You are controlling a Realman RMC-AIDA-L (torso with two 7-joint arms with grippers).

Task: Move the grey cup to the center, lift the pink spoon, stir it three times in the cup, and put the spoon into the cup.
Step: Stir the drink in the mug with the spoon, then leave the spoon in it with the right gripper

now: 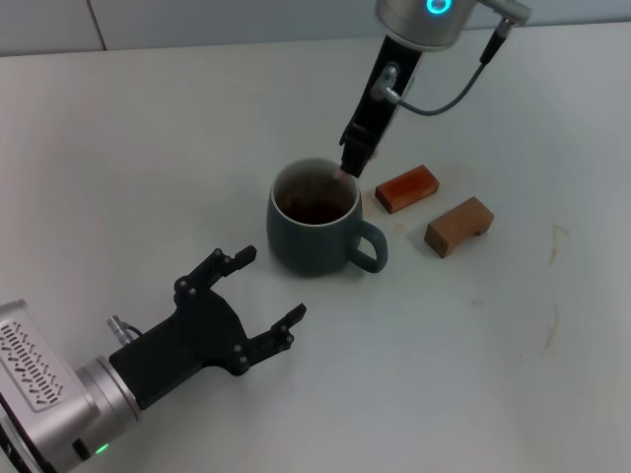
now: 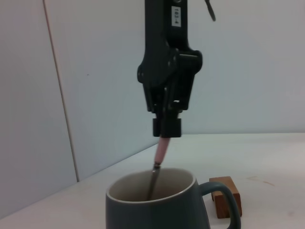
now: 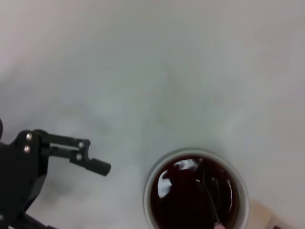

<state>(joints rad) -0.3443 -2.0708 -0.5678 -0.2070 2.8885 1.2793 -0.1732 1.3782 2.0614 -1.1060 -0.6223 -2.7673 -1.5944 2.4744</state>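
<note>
The right claw hangs directly above the far rim of the grey cup and is clenched on the pale handle end of the pink spoon, which descends steeply from between its fingertips; the metal stem and bowl sit below the claw, inside the cup, dipped in the dark liquid. The spoon is slim, stiff and light, and its smooth handle could slip or pivot in a narrow pinch, so the grip near the handle's top appears suitable for stirring, provided the stem stays off the ceramic wall. The cup looks heavy enough to stand unaided, though its liquid may slosh. The left claw hovers released, fingers spread, above the table just short of the cup, not touching it. Two brown blocks lie just beyond the cup's handle side from the right claw.
</note>
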